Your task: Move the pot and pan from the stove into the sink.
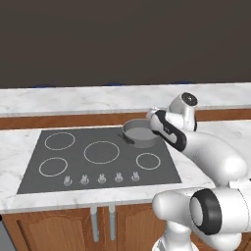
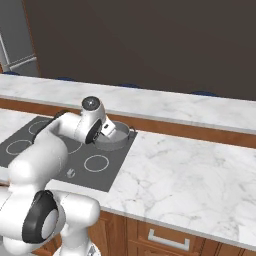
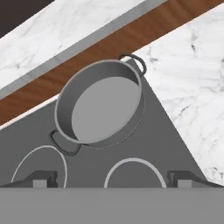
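The grey pot (image 1: pixel 139 132) (image 2: pixel 116 137) (image 3: pixel 103 109) stands empty on the back right corner of the dark stove (image 1: pixel 78 158) (image 2: pixel 107 175) (image 3: pixel 89 159), with dark loop handles on two sides. My gripper (image 1: pixel 152 115) (image 2: pixel 109 129) (image 3: pixel 113 179) hovers just above and beside the pot's right rim, apart from it. It is open, with the fingertips (image 3: pixel 41 178) spread wide and nothing between them. The brown pan and the sink are out of view.
A row of silver knobs (image 1: pixel 101 178) runs along the stove's front edge. A wood strip and a raised marble ledge (image 1: pixel 98 98) (image 2: pixel 165 107) run behind the stove. Marble counter (image 2: pixel 190 170) spreads to the stove's right. Wooden cabinets (image 1: pixel 59 228) lie below.
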### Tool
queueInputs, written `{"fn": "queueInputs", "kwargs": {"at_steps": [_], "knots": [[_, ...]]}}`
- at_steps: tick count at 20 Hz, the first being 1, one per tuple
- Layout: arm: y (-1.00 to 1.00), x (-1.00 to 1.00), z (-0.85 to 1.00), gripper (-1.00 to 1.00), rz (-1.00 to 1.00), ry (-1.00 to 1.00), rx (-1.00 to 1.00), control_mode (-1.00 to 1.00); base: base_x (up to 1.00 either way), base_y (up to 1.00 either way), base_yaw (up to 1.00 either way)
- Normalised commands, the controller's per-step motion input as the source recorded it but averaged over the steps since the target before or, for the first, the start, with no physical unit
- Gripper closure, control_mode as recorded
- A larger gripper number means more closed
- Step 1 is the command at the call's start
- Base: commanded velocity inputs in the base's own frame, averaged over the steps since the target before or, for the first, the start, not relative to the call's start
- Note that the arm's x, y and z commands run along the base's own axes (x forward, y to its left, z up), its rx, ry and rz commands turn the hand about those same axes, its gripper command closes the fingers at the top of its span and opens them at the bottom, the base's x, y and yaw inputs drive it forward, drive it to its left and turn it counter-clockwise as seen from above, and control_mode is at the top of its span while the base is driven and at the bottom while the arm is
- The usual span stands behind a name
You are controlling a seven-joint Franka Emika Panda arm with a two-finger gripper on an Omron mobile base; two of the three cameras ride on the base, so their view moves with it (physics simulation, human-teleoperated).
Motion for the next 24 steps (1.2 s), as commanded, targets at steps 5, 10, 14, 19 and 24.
{"fn": "queueInputs", "kwargs": {"at_steps": [5, 10, 14, 19, 24], "knots": [[0.02, 0.24, 0.00, -1.00, -0.22, 0.05, 0.00, -1.00, 0.00, 0.00, 0.00], [-0.02, 0.00, 0.00, -1.00, 0.00, 0.00, 0.01, -1.00, 0.00, 0.00, 0.00], [0.00, 0.00, -0.17, -1.00, 0.00, 0.00, 0.03, -1.00, 0.00, 0.00, 0.00], [0.00, 0.00, -0.25, -1.00, 0.00, 0.07, 0.10, -1.00, 0.00, 0.00, 0.00], [0.00, 0.00, -0.24, -1.00, -0.01, 0.03, 0.01, -1.00, 0.00, 0.00, 0.00]]}}
